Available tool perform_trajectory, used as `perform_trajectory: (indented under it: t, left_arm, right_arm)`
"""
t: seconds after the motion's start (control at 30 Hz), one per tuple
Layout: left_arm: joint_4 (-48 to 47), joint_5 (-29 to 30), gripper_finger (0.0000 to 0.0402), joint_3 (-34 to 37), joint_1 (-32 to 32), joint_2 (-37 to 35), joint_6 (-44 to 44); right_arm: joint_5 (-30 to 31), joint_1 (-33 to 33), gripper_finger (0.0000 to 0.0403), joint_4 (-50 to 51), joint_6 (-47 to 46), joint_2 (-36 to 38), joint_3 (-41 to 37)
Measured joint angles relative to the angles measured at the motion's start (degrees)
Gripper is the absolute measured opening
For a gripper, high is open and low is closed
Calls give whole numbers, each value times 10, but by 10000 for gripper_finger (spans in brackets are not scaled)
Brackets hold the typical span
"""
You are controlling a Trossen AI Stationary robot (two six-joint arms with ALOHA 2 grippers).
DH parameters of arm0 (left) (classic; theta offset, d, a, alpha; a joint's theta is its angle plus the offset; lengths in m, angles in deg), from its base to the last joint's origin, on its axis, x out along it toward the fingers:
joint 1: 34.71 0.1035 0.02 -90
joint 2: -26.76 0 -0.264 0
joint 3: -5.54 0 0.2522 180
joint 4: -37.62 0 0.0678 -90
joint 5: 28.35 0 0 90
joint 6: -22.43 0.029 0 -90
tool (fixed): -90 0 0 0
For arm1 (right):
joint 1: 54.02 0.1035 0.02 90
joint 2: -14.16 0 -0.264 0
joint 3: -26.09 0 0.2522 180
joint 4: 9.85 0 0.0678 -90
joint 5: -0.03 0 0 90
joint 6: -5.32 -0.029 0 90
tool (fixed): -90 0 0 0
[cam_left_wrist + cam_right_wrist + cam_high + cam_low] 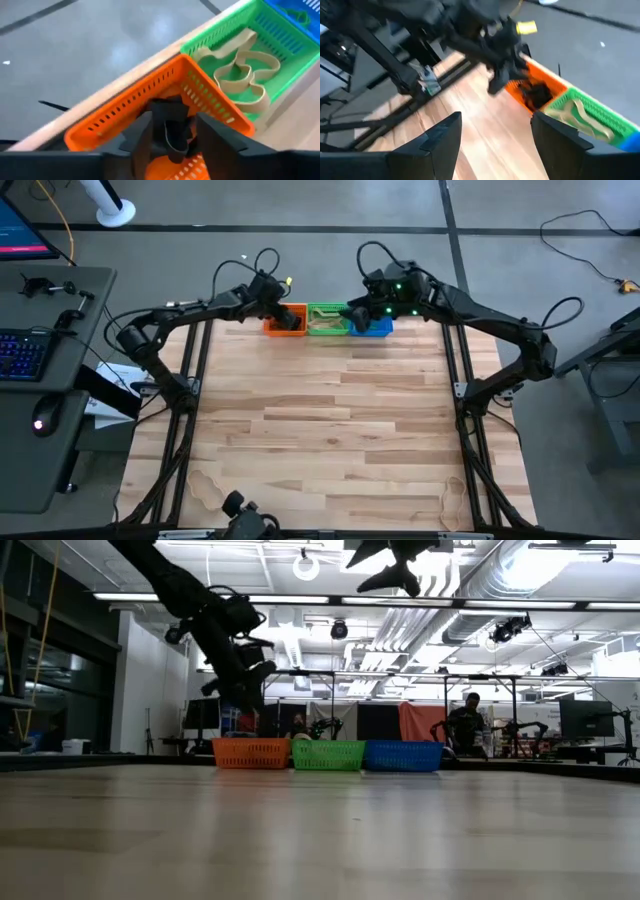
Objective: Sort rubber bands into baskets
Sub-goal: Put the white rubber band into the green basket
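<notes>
The left hand's (172, 137) fingers are opening, letting go of a black rubber band (175, 139) just above the orange basket (150, 95); black bands (535, 94) already lie inside that basket, tan bands (245, 75) in the green basket (280, 50), and something green in the blue basket (300, 12) beyond. From overhead, the three baskets sit in a row at twelve o'clock on the table (330, 440), touching side by side, orange at eleven, blue (372, 328) at one. The right hand (495, 135) hovers over the blue end, fingers part open and holding nothing.

As I judge it, the risk is the drop: the floppy loop may cling to a finger on release, or snag on the basket's slotted wall and hang outside; the two arms are also close together over the row and could knock one another.

Only the left wrist view shows the released band; the level view shows the left arm (225, 635) low over the orange basket (251, 752) but not what is inside; the overhead view gives the layout alone.
</notes>
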Motion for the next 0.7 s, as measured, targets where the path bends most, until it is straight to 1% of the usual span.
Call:
perform_trajectory:
  t: [0.1, 0.17, 0.23, 0.3, 0.37, 0.43, 0.53, 0.63, 0.7]
  left_arm:
    - [-66, -2, 174, -42, 0, -1, -3]
    - [-130, -31, 189, -68, 0, -10, -3]
    - [-170, -82, 196, -77, -1, -28, -2]
    - [-192, -143, 199, -68, -6, -52, -10]
    - [-190, -196, 200, -51, -16, -83, -30]
    - [-175, -221, 200, -28, -29, -123, -52]
    - [-145, -223, 200, 4, -51, -173, -88]
    - [-116, -222, 200, 25, -66, -208, -122]
    - [-101, -222, 200, 29, -71, -218, -140]
  right_arm:
    - [16, 0, 227, 70, -13, 0, 0]
    - [3, 4, 227, 145, -34, -2, -12]
    - [-29, 17, 227, 235, -50, -3, -41]
    - [-51, 47, 227, 293, -73, -1, -88]
    - [-82, 92, 227, 325, -113, 8, -147]
    - [-134, 146, 227, 326, -168, 21, -203]
    - [-193, 252, 227, 322, -289, 37, -272]
    - [-251, 356, 227, 310, -445, 41, -319]
    - [-284, 422, 227, 278, -549, 40, -349]
